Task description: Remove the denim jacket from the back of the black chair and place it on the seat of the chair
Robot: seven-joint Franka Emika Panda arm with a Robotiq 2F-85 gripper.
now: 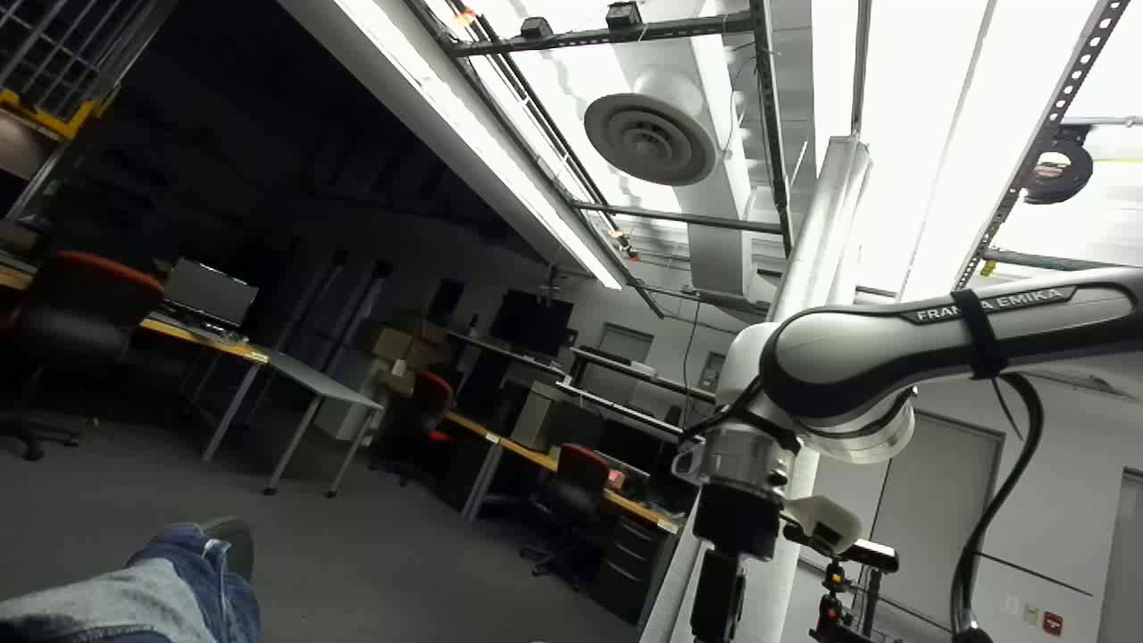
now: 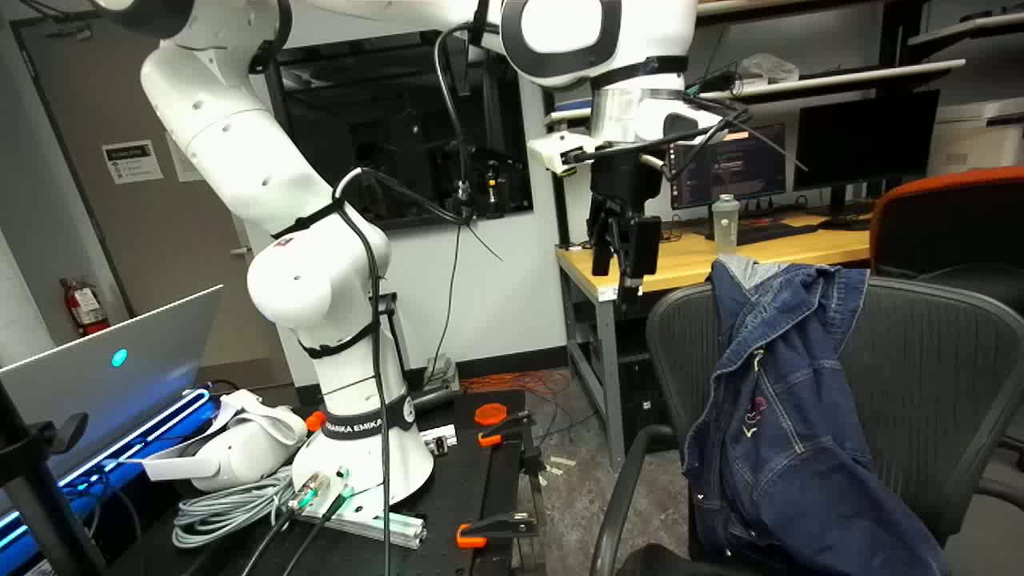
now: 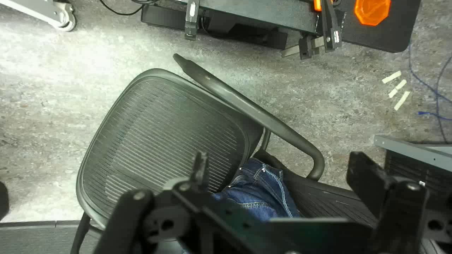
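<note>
The blue denim jacket (image 2: 780, 416) with a grey hood hangs over the backrest of the black mesh chair (image 2: 936, 360). Blue denim with grey cloth (image 1: 201, 576) also shows at the lower left in an exterior view. In the wrist view the jacket (image 3: 261, 187) lies between the chair's seat (image 3: 166, 137) and backrest, partly hidden by the gripper. My gripper (image 2: 618, 268) is raised above the chair-back height, left of the jacket and apart from it. Its two fingers (image 3: 279, 160) stand wide apart in the wrist view, with nothing between them. It also points down in an exterior view (image 1: 719, 594).
A chair armrest (image 3: 254, 109) curves beside the seat. A wooden desk (image 2: 688, 268) with monitors and a bottle (image 2: 725, 224) stands behind the chair. The robot's black table (image 2: 480, 472) has orange clamps (image 2: 472, 536) along its edge. An orange-topped chair (image 2: 952, 192) stands at the right.
</note>
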